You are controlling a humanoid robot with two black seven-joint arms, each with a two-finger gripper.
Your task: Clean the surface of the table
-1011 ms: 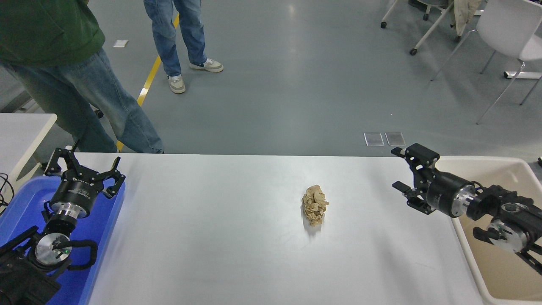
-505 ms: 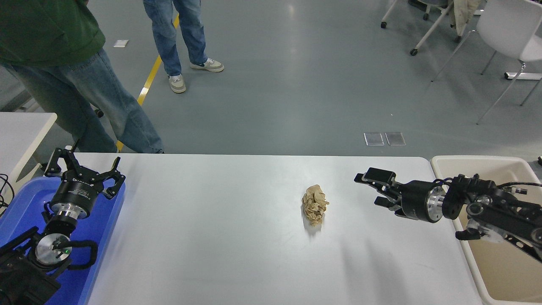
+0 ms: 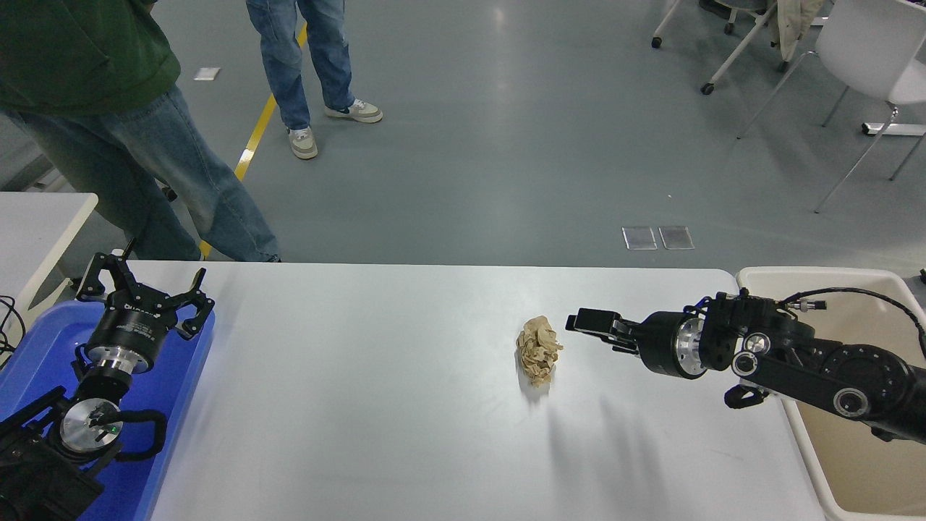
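The left gripper (image 3: 142,289) stood open above a blue tray (image 3: 43,347). A crumpled brown paper (image 3: 538,350) lay mid-right on the table surface (image 3: 362,405). The right gripper (image 3: 587,323) pointed at it from just beside; whether its fingers were apart, I could not tell. A beige bin (image 3: 854,463) stood rightmost.

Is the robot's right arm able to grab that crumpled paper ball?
Probably yes. The right gripper hangs just right of the paper ball, and only bare table lies between them. Nothing blocks the way.
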